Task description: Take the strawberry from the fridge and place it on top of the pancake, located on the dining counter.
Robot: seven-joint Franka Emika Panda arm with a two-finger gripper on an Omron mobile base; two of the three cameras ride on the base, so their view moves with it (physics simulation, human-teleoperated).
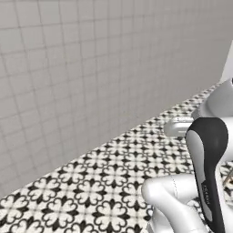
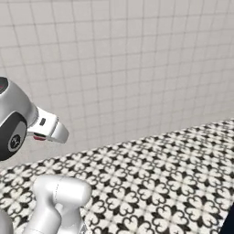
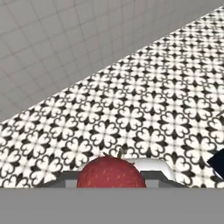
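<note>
The strawberry (image 3: 111,174), a bright red berry with a small stem, sits between my two dark fingertips (image 3: 65,178) at the bottom of the hand view. My gripper (image 3: 109,178) is shut on it. In the right base view a sliver of the red strawberry (image 2: 40,137) shows under the white hand at the left, held high above the floor. The fridge, the pancake and the dining counter are out of view.
A grey tiled wall (image 2: 137,68) stands ahead, above a black-and-white patterned floor (image 2: 160,173). A dark navy corner (image 3: 217,162) shows at the right edge of the hand view. My white arm (image 1: 205,159) fills the lower right of the left base view.
</note>
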